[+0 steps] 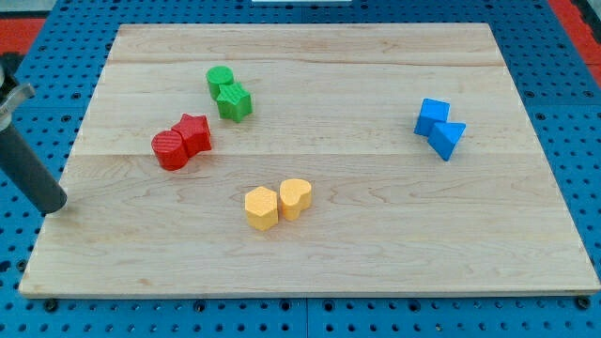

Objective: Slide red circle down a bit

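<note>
The red circle (171, 149) lies on the wooden board (376, 235) at the left of its middle, touching a red star (194, 133) at its upper right. My rod comes in from the view's left edge, and my tip (55, 207) rests at the board's left edge, well to the left of and below the red circle, touching no block.
A green circle (220, 79) and a green block (235, 101) touch each other above the red pair. A yellow hexagon (261, 208) and a yellow heart (295, 198) sit below the middle. Two blue blocks (432, 115) (448, 139) sit at the right.
</note>
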